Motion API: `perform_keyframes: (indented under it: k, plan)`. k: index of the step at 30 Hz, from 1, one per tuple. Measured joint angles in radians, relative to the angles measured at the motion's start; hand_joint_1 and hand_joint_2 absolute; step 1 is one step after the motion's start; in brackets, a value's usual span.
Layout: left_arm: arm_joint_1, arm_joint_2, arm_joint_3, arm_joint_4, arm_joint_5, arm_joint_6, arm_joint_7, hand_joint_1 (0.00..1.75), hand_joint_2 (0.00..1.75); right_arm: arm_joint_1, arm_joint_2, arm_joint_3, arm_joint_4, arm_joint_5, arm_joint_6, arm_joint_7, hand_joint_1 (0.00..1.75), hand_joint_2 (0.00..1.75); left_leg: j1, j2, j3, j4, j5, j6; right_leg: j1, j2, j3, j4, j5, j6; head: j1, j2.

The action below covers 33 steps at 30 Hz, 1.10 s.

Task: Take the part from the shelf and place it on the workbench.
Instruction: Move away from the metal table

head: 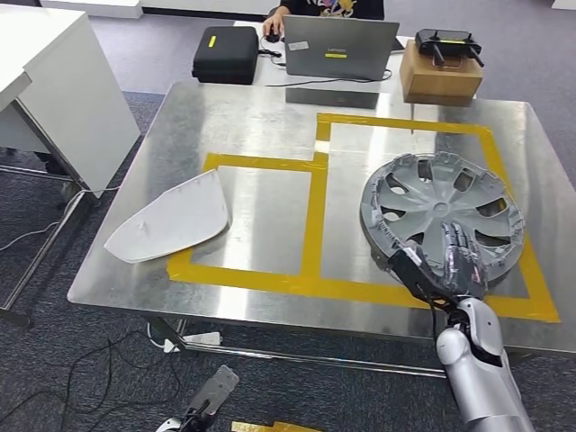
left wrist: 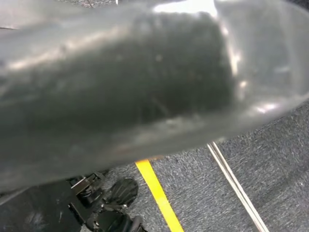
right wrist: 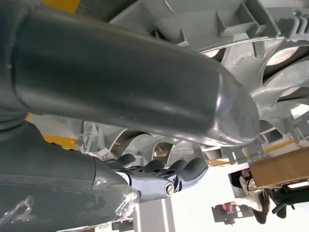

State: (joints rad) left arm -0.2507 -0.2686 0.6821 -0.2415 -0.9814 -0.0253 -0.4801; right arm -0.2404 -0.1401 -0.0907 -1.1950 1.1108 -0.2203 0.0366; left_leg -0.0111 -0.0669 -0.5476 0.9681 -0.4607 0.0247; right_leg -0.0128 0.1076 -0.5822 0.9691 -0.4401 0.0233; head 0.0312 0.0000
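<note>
We see one grey wheel cover lying flat on the metal workbench, inside the right-hand box of yellow tape, with its near rim just reaching the front strip of tape. Our right hand rests on that near rim, fingers laid over the spokes; in the right wrist view the thick thumb sits on one face of the cover and the darker fingers on the other, so we judge the hand is gripping the rim, though that view is close and turned and we cannot be sure how firm the grip is. The risk we see from here is in the letting go: if the fingers catch in a spoke opening as the hand draws back, the cover could be dragged toward the table's front edge, which is near, and tip off. A quick lift of the hand could also raise the near rim and let it slap down askew over the tape. Our left hand hangs low below the table edge, and we cannot tell how its fingers stand. Counting outward: one wheel cover, one white panel lying across the left strip of the left taped box, mostly outside it, one laptop, one black case, one cardboard box with one black controller on it, and one person's hand by the laptop.
</note>
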Motion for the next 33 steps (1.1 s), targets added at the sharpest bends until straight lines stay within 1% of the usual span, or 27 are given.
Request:
perform_keyframes:
  k: [6,8,9,12,13,14,15,16,17,18,19,20,21,22,23,24,25,26,28,29,30,31,32,33]
  plan:
    - [0.000,0.001,0.000,0.000,0.005,0.003,-0.005,0.00,0.00,-0.001,0.000,0.000,-0.005,-0.065,0.016,-0.013,0.00,0.00,0.000,0.000,0.000,0.000,0.000,0.000,0.000,0.000,0.000,0.000,0.000,0.000,0.000,0.000]
    - [0.000,0.002,0.000,0.000,0.012,0.003,-0.009,0.00,0.00,0.006,0.002,0.000,-0.019,-0.091,0.012,-0.031,0.00,0.00,0.000,0.000,0.000,0.000,0.000,0.000,0.000,0.000,0.000,0.000,0.000,0.000,0.000,0.000]
    - [0.001,0.002,0.000,0.000,0.018,0.002,-0.011,0.00,0.00,0.016,0.007,0.001,-0.034,-0.106,0.005,-0.045,0.00,0.00,-0.001,0.000,-0.001,0.003,-0.001,0.002,-0.001,0.000,0.000,-0.001,0.000,0.002,0.000,0.000]
    - [0.003,0.005,0.002,0.000,0.042,0.003,-0.022,0.00,0.00,0.088,0.036,0.009,-0.122,-0.128,-0.047,-0.092,0.00,0.00,-0.003,0.000,-0.002,0.010,-0.002,0.012,-0.005,0.002,0.001,-0.004,0.002,0.010,0.000,0.000]
    - [0.004,0.006,0.003,0.000,0.050,0.004,-0.027,0.00,0.00,0.128,0.049,0.015,-0.166,-0.123,-0.075,-0.106,0.00,0.00,0.001,0.001,0.001,0.003,0.002,0.014,-0.003,0.004,0.001,-0.004,0.002,0.012,-0.001,0.000]
    - [0.006,0.006,0.004,0.000,0.058,0.005,-0.031,0.00,0.00,0.173,0.064,0.024,-0.214,-0.111,-0.108,-0.119,0.00,0.00,0.005,0.005,0.005,-0.006,0.007,0.017,0.000,-0.006,-0.003,0.000,-0.005,0.014,0.000,0.000]
    - [0.008,0.007,0.005,0.000,0.066,0.007,-0.036,0.00,0.00,0.218,0.081,0.036,-0.262,-0.097,-0.140,-0.128,0.00,0.00,0.010,0.010,0.009,-0.015,0.013,0.020,0.003,-0.023,-0.012,0.019,-0.021,0.017,0.003,0.000]
    - [0.011,0.008,0.007,0.000,0.074,0.007,-0.041,0.00,0.00,0.261,0.098,0.050,-0.307,-0.082,-0.167,-0.135,0.00,0.00,0.014,0.017,0.013,-0.024,0.017,0.022,0.005,-0.047,-0.031,0.058,-0.048,0.019,0.007,0.000]
    - [0.015,0.009,0.009,0.000,0.078,0.008,-0.044,0.00,0.00,0.298,0.113,0.063,-0.343,-0.069,-0.185,-0.139,0.00,0.00,0.015,0.024,0.014,-0.026,0.018,0.023,0.004,-0.073,-0.060,0.120,-0.083,0.022,0.011,0.000]
    - [0.020,0.011,0.012,0.000,0.081,0.008,-0.045,0.00,0.00,0.329,0.125,0.075,-0.374,-0.060,-0.197,-0.140,0.00,0.00,0.015,0.032,0.013,-0.026,0.018,0.022,0.000,-0.089,-0.093,0.192,-0.116,0.027,0.014,0.000]
    - [0.025,0.013,0.015,0.000,0.082,0.008,-0.046,0.00,0.00,0.354,0.134,0.084,-0.398,-0.056,-0.202,-0.140,0.00,0.00,0.015,0.040,0.011,-0.025,0.017,0.021,-0.004,-0.097,-0.121,0.253,-0.138,0.032,0.014,0.000]
    - [0.030,0.014,0.018,0.000,0.083,0.008,-0.046,0.00,0.00,0.374,0.140,0.090,-0.418,-0.054,-0.204,-0.138,0.00,0.00,0.016,0.047,0.010,-0.024,0.016,0.019,-0.008,-0.101,-0.134,0.282,-0.143,0.036,0.014,0.000]
    - [0.032,0.016,0.021,0.000,0.083,0.008,-0.046,0.00,0.00,0.389,0.144,0.093,-0.433,-0.053,-0.205,-0.137,0.00,0.00,0.017,0.052,0.008,-0.022,0.015,0.016,-0.012,-0.103,-0.125,0.270,-0.128,0.041,0.014,0.000]
    - [0.034,0.016,0.023,0.000,0.084,0.008,-0.046,0.00,0.00,0.398,0.147,0.095,-0.446,-0.053,-0.205,-0.136,0.00,0.00,0.019,0.057,0.007,-0.018,0.013,0.012,-0.016,-0.106,-0.093,0.216,-0.099,0.045,0.014,0.000]
    - [0.034,0.016,0.025,0.000,0.085,0.009,-0.046,0.00,0.00,0.404,0.150,0.096,-0.458,-0.053,-0.205,-0.136,0.00,0.00,0.021,0.060,0.006,-0.011,0.010,0.005,-0.020,-0.109,-0.049,0.140,-0.071,0.049,0.014,0.000]
    - [0.033,0.017,0.026,0.000,0.088,0.010,-0.047,0.00,0.00,0.410,0.153,0.098,-0.469,-0.051,-0.207,-0.139,0.00,0.00,0.021,0.061,0.003,-0.003,0.006,-0.003,-0.021,-0.109,-0.009,0.075,-0.052,0.049,0.015,0.000]
    - [0.033,0.018,0.028,0.000,0.093,0.012,-0.048,0.00,0.00,0.421,0.157,0.100,-0.483,-0.048,-0.213,-0.144,0.00,0.00,0.019,0.062,0.000,0.005,0.003,-0.011,-0.021,-0.108,0.019,0.032,-0.042,0.045,0.014,0.000]
    - [0.033,0.019,0.030,0.000,0.100,0.015,-0.050,0.00,0.00,0.439,0.164,0.103,-0.499,-0.042,-0.226,-0.154,0.00,0.00,0.018,0.062,-0.002,0.011,0.002,-0.018,-0.020,-0.107,0.030,0.016,-0.042,0.039,0.013,0.000]
    - [0.039,0.023,0.038,0.000,0.119,0.022,-0.057,0.00,0.00,0.502,0.184,0.118,-0.543,-0.026,-0.271,-0.180,0.00,0.00,0.019,0.061,-0.006,0.016,0.005,-0.030,-0.016,-0.105,0.026,0.024,-0.039,0.023,0.010,0.000]
    - [0.043,0.024,0.044,0.000,0.129,0.027,-0.060,0.00,0.00,0.540,0.196,0.128,-0.567,-0.020,-0.299,-0.194,0.00,0.00,0.021,0.061,-0.008,0.019,-0.001,-0.035,-0.016,-0.106,0.023,0.026,-0.036,0.016,0.010,0.000]
    - [0.048,0.027,0.051,0.000,0.138,0.031,-0.064,0.00,0.00,0.578,0.210,0.138,-0.593,-0.017,-0.329,-0.209,0.00,0.00,0.023,0.061,-0.014,0.032,-0.018,-0.040,-0.016,-0.107,0.018,0.026,-0.032,0.008,0.008,0.000]
    - [0.052,0.030,0.058,0.000,0.146,0.035,-0.067,0.00,0.00,0.616,0.225,0.148,-0.617,-0.015,-0.357,-0.223,0.00,0.00,0.024,0.061,-0.026,0.063,-0.050,-0.044,-0.016,-0.108,0.013,0.026,-0.027,-0.001,0.005,0.000]
    - [0.055,0.032,0.064,0.000,0.154,0.038,-0.070,0.00,0.00,0.654,0.239,0.157,-0.638,-0.014,-0.382,-0.236,0.00,0.00,0.024,0.062,-0.045,0.116,-0.093,-0.048,-0.015,-0.109,0.005,0.025,-0.023,-0.008,0.002,0.000]
    - [0.058,0.035,0.071,0.000,0.163,0.042,-0.073,0.00,0.00,0.690,0.255,0.165,-0.655,-0.016,-0.401,-0.250,0.00,0.00,0.024,0.062,-0.068,0.183,-0.138,-0.049,-0.013,-0.110,-0.003,0.026,-0.018,-0.013,-0.001,0.000]
